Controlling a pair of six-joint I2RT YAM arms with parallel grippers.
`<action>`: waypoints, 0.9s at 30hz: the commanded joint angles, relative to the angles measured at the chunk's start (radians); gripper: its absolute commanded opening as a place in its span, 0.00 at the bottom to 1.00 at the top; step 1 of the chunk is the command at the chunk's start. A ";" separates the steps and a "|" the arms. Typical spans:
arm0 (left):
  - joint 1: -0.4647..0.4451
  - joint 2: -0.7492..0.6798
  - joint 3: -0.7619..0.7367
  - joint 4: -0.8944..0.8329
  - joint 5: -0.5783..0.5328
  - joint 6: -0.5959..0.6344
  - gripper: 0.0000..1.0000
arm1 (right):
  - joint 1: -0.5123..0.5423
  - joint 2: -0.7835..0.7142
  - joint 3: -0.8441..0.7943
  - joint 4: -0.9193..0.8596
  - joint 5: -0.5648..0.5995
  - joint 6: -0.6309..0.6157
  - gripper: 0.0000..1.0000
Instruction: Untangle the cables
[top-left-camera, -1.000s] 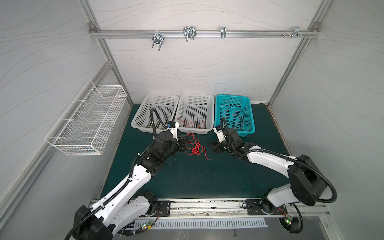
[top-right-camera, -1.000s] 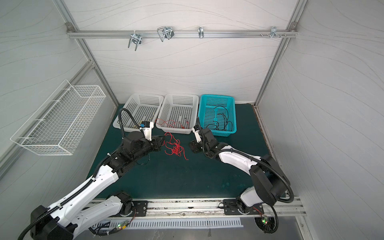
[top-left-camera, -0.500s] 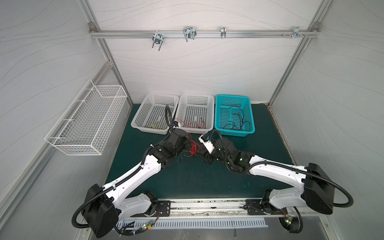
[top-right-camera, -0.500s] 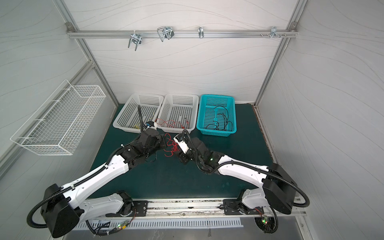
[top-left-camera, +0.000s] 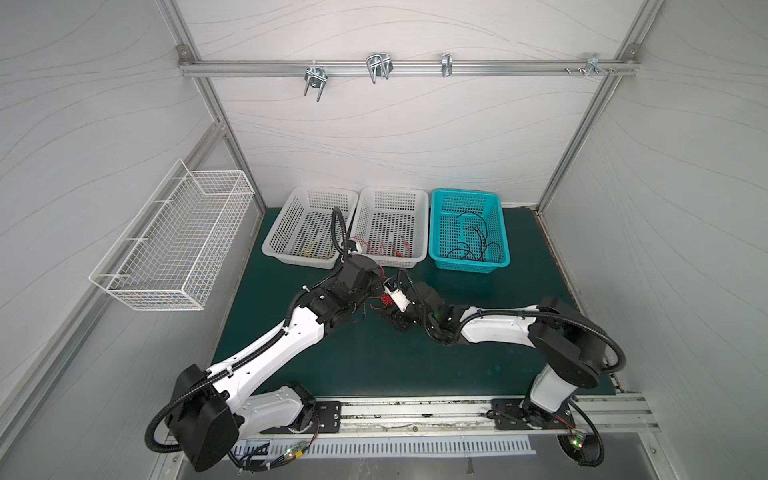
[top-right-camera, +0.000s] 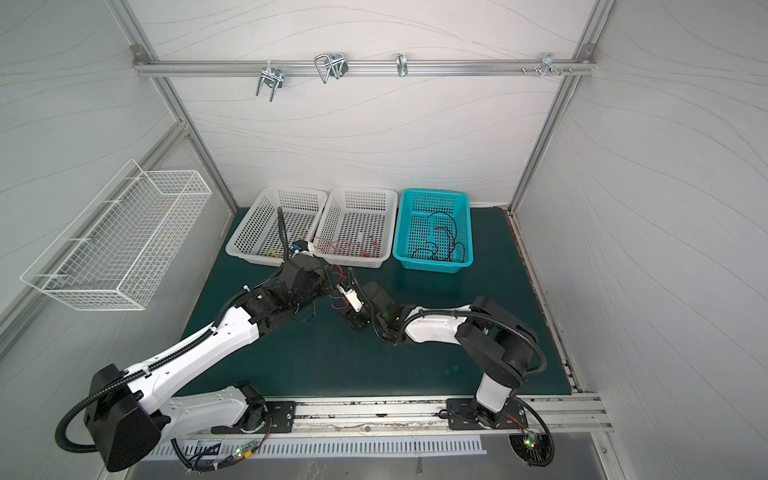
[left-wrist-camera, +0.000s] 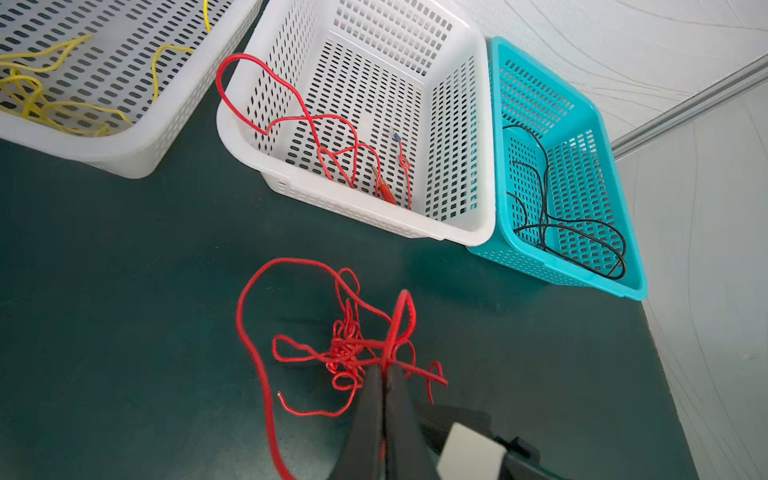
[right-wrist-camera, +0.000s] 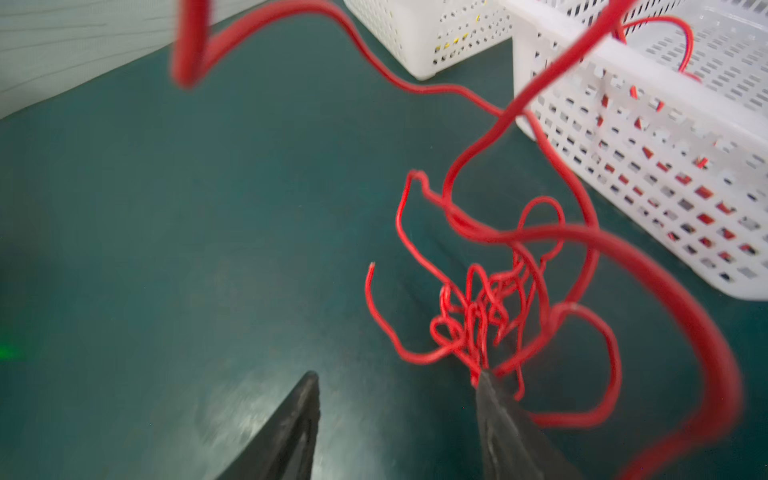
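Observation:
A tangle of red cables (left-wrist-camera: 345, 349) lies on the green mat in front of the middle white basket (left-wrist-camera: 457, 232). My left gripper (left-wrist-camera: 384, 368) is shut on one red strand at the tangle's edge, and a loop stands up from its tips. My right gripper (right-wrist-camera: 397, 378) is open beside the tangle (right-wrist-camera: 478, 316), with one fingertip (right-wrist-camera: 484, 380) touching the red strands. In both top views the two grippers meet at the tangle (top-left-camera: 380, 301) (top-right-camera: 338, 300). More red cables (left-wrist-camera: 332, 137) lie in the middle basket, yellow cables (left-wrist-camera: 33, 95) in the left white basket and black cables (left-wrist-camera: 582, 232) in the teal basket.
Three baskets stand in a row at the back of the mat: white (top-left-camera: 307, 203), white (top-left-camera: 392, 199) and teal (top-left-camera: 467, 199). A white wire basket (top-left-camera: 174, 237) hangs on the left wall. A rail with hooks (top-left-camera: 374, 68) runs overhead.
The right arm has swung left, from in front of the teal basket to the red tangle. The left arm has reached further toward the middle. The tangle has shifted slightly.

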 joint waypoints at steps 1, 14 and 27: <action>-0.004 0.004 -0.009 0.028 -0.030 -0.030 0.00 | 0.006 0.052 0.038 0.130 0.038 -0.039 0.61; -0.004 -0.015 -0.048 0.004 -0.031 -0.051 0.00 | -0.087 0.237 0.106 0.168 0.102 0.180 0.63; -0.003 -0.042 -0.063 -0.008 -0.048 -0.060 0.00 | -0.160 0.311 0.144 0.060 0.083 0.325 0.53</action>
